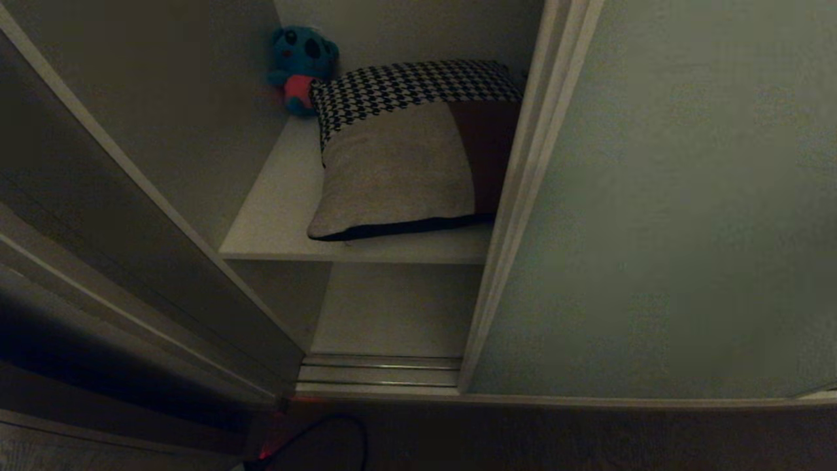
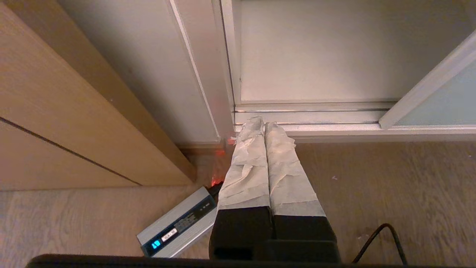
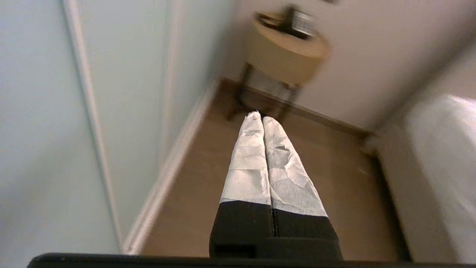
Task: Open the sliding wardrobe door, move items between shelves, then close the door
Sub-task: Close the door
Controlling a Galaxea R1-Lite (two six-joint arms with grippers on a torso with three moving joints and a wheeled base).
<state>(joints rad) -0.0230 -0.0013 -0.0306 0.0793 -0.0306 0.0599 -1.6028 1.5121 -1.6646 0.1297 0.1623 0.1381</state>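
Dim wardrobe interior shows left of the sliding wardrobe door (image 1: 654,196); one cushion sits on the upper shelf (image 1: 274,222). Left gripper (image 2: 264,124) and right gripper (image 3: 260,119) hang over the floor, fingers pressed together, empty.

The sliding wardrobe door (image 1: 654,209), a large matte grey-green panel with a slim pale frame, fills the right half of the head view and stands open, leaving a gap at centre. In that gap, an off-white shelf (image 1: 274,216) carries one patchwork cushion at upper centre: cream with a brown panel and a black-and-white houndstooth band across the top. A lower shelf (image 1: 392,314) appears beneath.
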